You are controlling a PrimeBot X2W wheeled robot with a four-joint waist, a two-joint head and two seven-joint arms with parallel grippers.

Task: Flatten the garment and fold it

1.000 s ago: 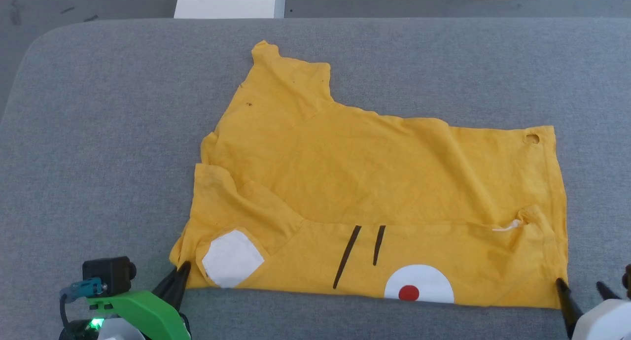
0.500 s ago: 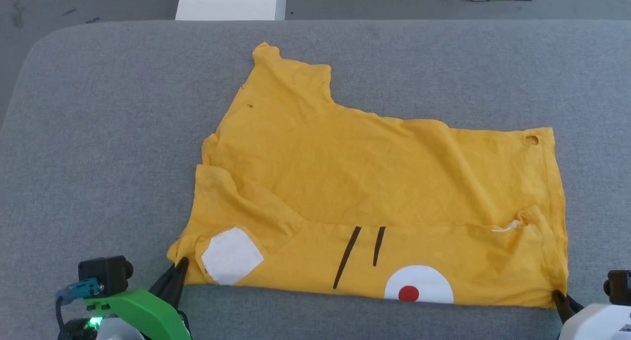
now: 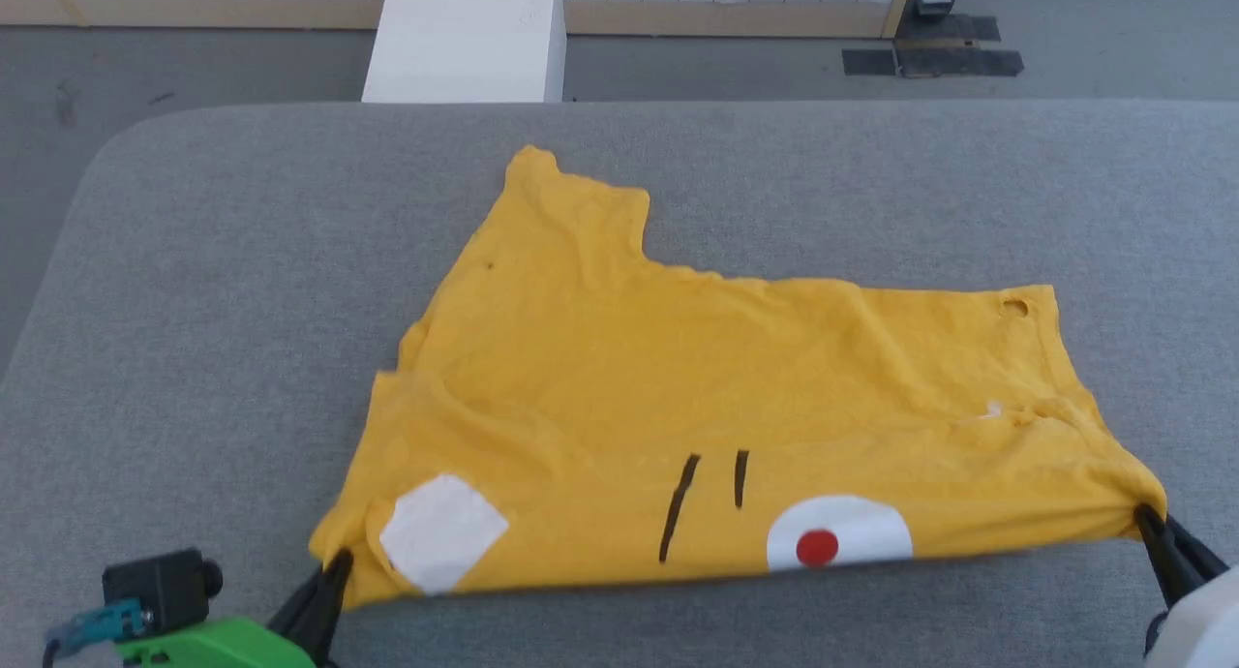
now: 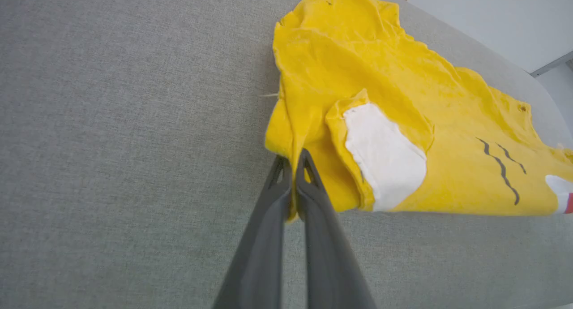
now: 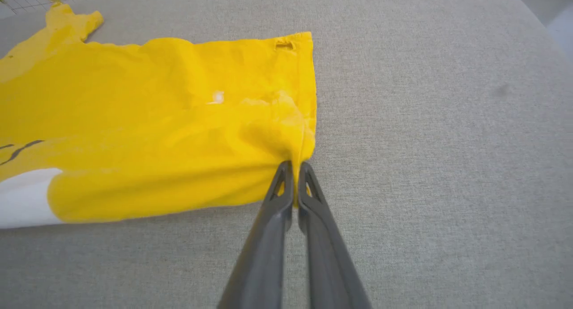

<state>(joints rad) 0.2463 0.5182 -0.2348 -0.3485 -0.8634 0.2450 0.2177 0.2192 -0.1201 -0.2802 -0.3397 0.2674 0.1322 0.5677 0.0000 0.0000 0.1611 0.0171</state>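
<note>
Left tool [image 4: 294,156] and right tool [image 5: 294,166] each pinch a near corner of the garment [image 3: 678,378]; folding step, likely needing an even lift.

Count on inspection: one garment [image 3: 678,378] is lying on one grey padded table [image 3: 242,310]. Two grippers are showing, the left gripper [image 3: 339,563] and the right gripper [image 3: 1145,515], each presenting two dark fingers [image 4: 268,237], four in all. The print is showing two black whisker strokes [image 3: 678,508], one white square patch [image 3: 442,532], one white disc [image 3: 871,528] and one red dot [image 3: 818,547]. One small hole [image 3: 1014,308] is showing in the fabric. Beyond the table, one white block [image 3: 469,39] and one dark mat [image 3: 934,60] are showing.
</note>
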